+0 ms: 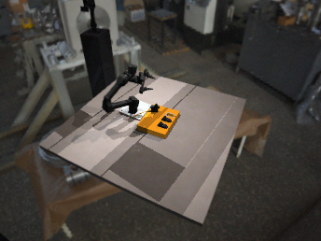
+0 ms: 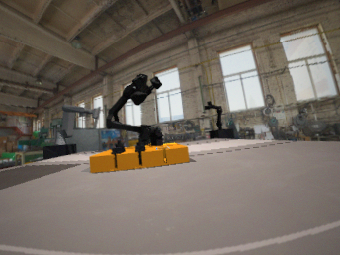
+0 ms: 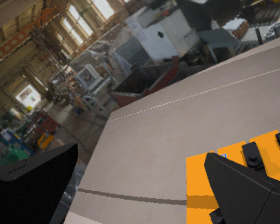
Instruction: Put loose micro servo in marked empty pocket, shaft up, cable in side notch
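Observation:
The orange deck [image 1: 148, 129] [image 2: 103, 164] [image 3: 196, 175] carries two seated black servos; one seated servo [image 1: 162, 125] [image 3: 253, 159] shows clearly. The marked empty pocket [image 1: 171, 115] [image 3: 223, 156] is beside the row of servos, partly hidden by a finger in the wrist view. A loose dark servo [image 1: 155, 107] [image 3: 216, 216] is at the deck's rear edge on the arm's side, with a thin cable towards the arm base; its exact pose is too small to tell. My gripper [image 1: 151, 82] [image 3: 143, 156] is open and empty, high above and behind the deck.
The arm's base stands on a white plate [image 1: 126, 109] close behind the deck. The deck rests on a large grey table [image 1: 205, 119] [image 2: 257, 195] [image 3: 150, 145]. A black pedestal [image 1: 98, 58] with another small arm stands beyond the table.

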`<move>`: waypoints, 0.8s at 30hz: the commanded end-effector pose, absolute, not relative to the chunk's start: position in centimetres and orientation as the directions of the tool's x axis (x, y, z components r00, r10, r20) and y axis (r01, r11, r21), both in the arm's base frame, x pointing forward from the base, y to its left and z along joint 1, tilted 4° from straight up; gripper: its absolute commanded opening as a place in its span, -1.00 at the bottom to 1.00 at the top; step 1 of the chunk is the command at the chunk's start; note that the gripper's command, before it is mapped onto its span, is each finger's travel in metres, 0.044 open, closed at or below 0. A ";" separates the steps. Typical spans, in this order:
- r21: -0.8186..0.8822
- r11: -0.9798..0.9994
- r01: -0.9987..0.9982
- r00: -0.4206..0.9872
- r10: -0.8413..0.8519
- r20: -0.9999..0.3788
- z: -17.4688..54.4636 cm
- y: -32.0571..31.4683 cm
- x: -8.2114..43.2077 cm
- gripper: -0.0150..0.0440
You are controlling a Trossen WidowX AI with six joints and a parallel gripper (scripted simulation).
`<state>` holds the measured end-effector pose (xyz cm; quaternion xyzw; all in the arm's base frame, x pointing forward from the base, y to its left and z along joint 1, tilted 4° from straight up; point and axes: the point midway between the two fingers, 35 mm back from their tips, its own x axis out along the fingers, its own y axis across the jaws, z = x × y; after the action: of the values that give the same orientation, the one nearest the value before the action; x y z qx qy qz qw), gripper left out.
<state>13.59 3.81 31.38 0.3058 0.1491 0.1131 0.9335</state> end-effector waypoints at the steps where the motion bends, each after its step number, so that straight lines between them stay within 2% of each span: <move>1: 0.606 0.786 -0.118 0.930 0.302 -0.211 31.4 3.8 13.6 0.95; 2: 0.610 0.784 -0.113 0.929 0.300 -0.215 31.3 3.9 13.6 1.00; 24: 0.759 0.601 0.250 0.876 0.193 -0.441 28.3 5.4 15.2 1.00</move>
<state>15.07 5.23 28.55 0.4279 0.2382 -0.0015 0.8719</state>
